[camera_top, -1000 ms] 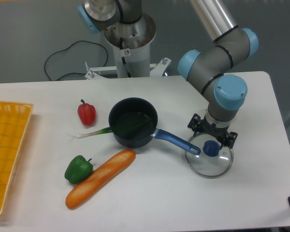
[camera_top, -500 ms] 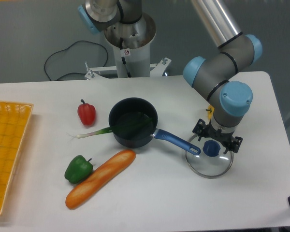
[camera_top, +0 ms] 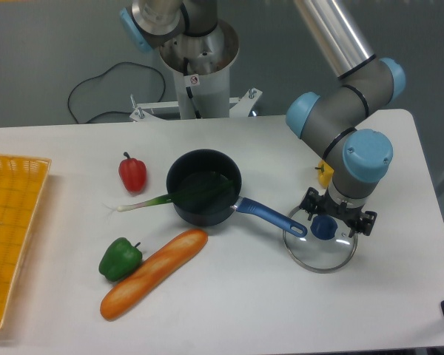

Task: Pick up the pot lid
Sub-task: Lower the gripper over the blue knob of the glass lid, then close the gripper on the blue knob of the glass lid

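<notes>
The bench (camera_top: 244, 310) carries everything else here, with the yellow crate (camera_top: 7, 170) along its left side. The black pot (camera_top: 179, 168) stands near the middle, its blue handle (camera_top: 270, 216) running down to the right until its end overlaps the edge of the lid in view. The clear lid (camera_top: 318, 255) lies on the bench right of the pot, its blue knob (camera_top: 324, 227) upward. Over the lid's far part, the fingers (camera_top: 365, 220) are spread wide and pinch nothing; whether they touch the glass I can't tell. Below the pot, the baguette (camera_top: 152, 275) lies at a slant. The leek (camera_top: 200, 194) rests partly in the pot, its pale end out over the left side. The green pepper (camera_top: 120, 259) sits near the baguette, the red pepper (camera_top: 132, 174) left of the pot. Something small and yellow (camera_top: 324, 174) lies beyond the lid, partly hidden
</notes>
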Robot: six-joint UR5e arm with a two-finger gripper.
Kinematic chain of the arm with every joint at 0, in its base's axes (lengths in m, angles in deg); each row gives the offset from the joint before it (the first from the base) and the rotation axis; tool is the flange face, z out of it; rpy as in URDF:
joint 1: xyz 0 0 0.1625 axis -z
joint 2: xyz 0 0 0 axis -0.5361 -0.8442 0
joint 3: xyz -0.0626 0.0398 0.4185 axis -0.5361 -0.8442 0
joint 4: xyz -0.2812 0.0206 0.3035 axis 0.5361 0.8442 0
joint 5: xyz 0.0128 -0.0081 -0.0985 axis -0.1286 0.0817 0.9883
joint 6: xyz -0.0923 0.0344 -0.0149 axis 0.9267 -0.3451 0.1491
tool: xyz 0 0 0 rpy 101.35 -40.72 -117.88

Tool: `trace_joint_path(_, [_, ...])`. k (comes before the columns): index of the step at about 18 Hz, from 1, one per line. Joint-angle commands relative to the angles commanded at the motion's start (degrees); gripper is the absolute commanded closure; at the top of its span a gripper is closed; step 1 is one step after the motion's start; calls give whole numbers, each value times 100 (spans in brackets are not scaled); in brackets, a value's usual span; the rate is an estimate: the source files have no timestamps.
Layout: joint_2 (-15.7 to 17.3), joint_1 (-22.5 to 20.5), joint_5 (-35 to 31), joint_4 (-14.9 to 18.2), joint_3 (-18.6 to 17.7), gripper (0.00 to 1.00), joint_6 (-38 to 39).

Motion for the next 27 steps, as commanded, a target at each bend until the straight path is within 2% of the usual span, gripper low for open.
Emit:
trace_joint_path(11, [-71, 26, -26, -114, -62, 0, -18])
trace_joint_path(27, [-97, -26, -35, -88, -97, 0, 9])
